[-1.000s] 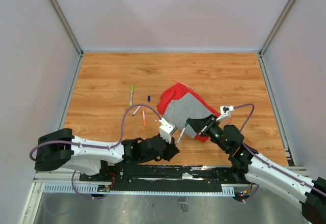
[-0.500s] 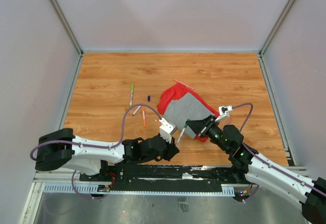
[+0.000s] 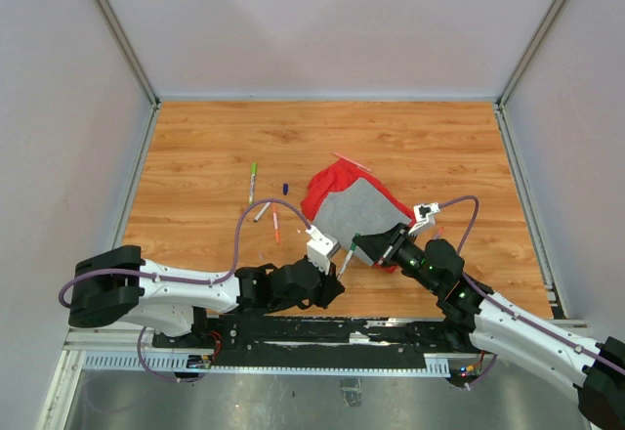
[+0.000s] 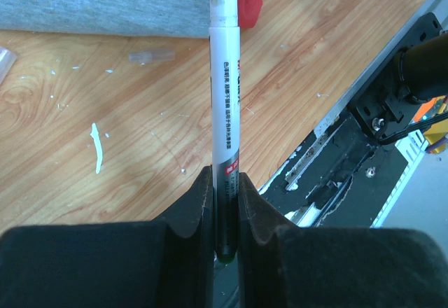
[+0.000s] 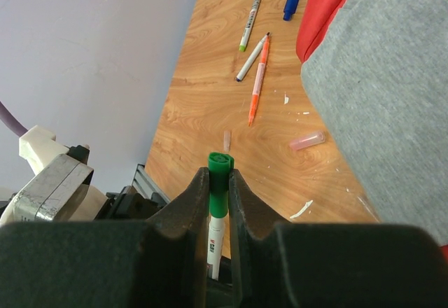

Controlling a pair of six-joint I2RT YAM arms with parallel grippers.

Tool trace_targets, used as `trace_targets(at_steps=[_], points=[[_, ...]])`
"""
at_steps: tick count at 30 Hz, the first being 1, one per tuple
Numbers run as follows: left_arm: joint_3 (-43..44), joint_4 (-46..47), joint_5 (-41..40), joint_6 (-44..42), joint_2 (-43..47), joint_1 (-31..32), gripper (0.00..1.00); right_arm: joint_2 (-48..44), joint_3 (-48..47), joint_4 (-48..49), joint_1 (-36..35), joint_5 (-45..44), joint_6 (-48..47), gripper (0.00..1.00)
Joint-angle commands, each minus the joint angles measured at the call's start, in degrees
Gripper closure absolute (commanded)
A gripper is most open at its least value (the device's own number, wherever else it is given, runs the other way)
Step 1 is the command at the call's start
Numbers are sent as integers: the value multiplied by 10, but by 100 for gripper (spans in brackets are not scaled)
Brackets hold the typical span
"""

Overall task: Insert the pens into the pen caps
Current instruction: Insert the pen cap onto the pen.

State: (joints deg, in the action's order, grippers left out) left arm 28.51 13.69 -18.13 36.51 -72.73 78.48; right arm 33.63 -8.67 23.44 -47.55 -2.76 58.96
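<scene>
A pen (image 4: pixel 225 98) is clamped in the left gripper (image 4: pixel 224 178), its green cap (image 5: pixel 219 164) pinched by the right gripper (image 5: pixel 218 176), seemingly mated; loose pens (image 5: pixel 257 80) ahead of it are left to do.

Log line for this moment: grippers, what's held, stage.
left gripper: shut on pen | right gripper: shut on green cap | green cap at pen's far end | stage: capping, full seating not visible
</scene>
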Motion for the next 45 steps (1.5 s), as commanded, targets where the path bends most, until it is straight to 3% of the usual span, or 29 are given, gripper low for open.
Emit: trace_targets(at_steps=[1,14,18,23,27,33,40,45], points=[[20,12,-15,7,-5,4,100,7,18,29,4,29,18,99],[43,20,-33,17,-16,4,99,32,41,61,-67,2,43,98],[52,16,-43,15,-18,4,99,22,39,48,-71,-3,28,79],[46,8,-49,18,-13,4,100,-58,9,-76,-71,-60,-5,46],[33,5,-55,21,-1,4,99,-123,-24,-192,-70,-137,-30,34],[33,-6,-63,19,1,4,100,-126,-117,-317,-38,-159,-88,32],[34,-14,-66,19,1,4,100,15,-241,-389,56,-15,-109,34],[37,-19,-64,16,-2,4,100,99,-295,-383,60,42,-128,42]])
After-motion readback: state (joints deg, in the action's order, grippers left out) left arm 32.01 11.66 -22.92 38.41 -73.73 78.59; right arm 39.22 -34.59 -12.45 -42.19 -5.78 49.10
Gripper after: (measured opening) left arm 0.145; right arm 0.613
